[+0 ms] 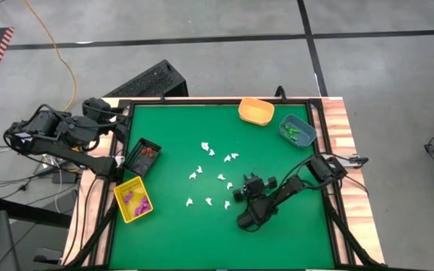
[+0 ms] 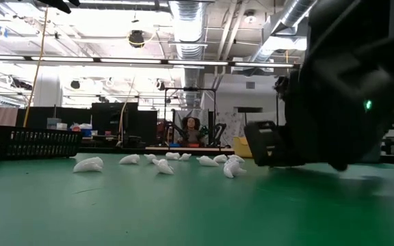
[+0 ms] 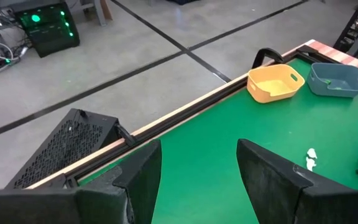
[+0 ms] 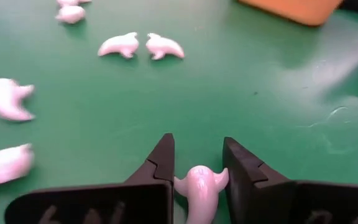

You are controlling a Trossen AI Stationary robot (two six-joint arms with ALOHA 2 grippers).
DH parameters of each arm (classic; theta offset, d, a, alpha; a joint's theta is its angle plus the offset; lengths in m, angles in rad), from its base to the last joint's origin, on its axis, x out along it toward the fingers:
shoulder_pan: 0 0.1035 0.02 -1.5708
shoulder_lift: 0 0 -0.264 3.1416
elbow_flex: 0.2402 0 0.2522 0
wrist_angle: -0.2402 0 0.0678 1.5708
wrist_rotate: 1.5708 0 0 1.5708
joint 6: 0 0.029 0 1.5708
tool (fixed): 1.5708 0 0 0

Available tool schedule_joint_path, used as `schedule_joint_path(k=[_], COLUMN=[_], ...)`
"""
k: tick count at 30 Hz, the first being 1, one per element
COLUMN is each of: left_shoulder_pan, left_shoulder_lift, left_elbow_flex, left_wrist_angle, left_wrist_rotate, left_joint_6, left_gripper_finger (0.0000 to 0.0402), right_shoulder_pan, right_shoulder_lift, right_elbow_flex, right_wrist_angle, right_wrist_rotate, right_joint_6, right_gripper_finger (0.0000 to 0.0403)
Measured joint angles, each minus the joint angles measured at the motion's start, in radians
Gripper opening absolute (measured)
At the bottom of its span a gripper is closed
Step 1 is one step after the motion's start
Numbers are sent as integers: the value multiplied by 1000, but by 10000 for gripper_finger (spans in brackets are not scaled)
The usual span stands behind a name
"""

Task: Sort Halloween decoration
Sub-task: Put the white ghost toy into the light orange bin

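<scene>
From above, the right gripper (image 1: pixel 241 193) is low over the green counter (image 1: pixel 172 128), at the right edge of a loose scatter of white ghost trinkets (image 1: pixel 208 152). The left gripper (image 1: pixel 119 111) waits at the counter's far left corner, near the black bin (image 1: pixel 142 156) and yellow bin (image 1: pixel 132 200), which already hold reddish and purple pieces; the blue bin (image 1: pixel 297 130) holds green ones, and the orange bin (image 1: pixel 256 111) looks empty.

At counter level, the white trinkets lie in a row, and the right arm's dark bulk hides the grasp itself.

The left wrist view shows that gripper's jaws spread wide, holding nothing.

The right wrist view settles the step: its jaws are closed on one white ghost (image 4: pixel 199 190), pinched between the fingertips and apparently still at the counter surface. The pick is in hand. The ghost's lower part is cut off, so grip depth is unclear.
</scene>
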Motion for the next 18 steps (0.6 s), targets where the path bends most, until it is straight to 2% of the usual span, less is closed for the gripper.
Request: schedule_joint_path(k=[11,15,18], left_shoulder_pan=[0,0,0], left_shoulder_lift=[0,0,0], left_elbow_flex=[0,0,0], left_wrist_angle=[-29,-29,-29], left_wrist_rotate=[-10,-8,-2], left_joint_6=[14,39,47], left_gripper_finger=[199,199,199], right_shoulder_pan=[-48,-115,-184], right_shoulder_lift=[-147,-250,-354], right_elbow_flex=[14,14,14], right_wrist_angle=[-107,-225,-293], right_wrist_rotate=[44,91,135], right_joint_6=[7,5,-56], right_gripper_finger=[80,82,82])
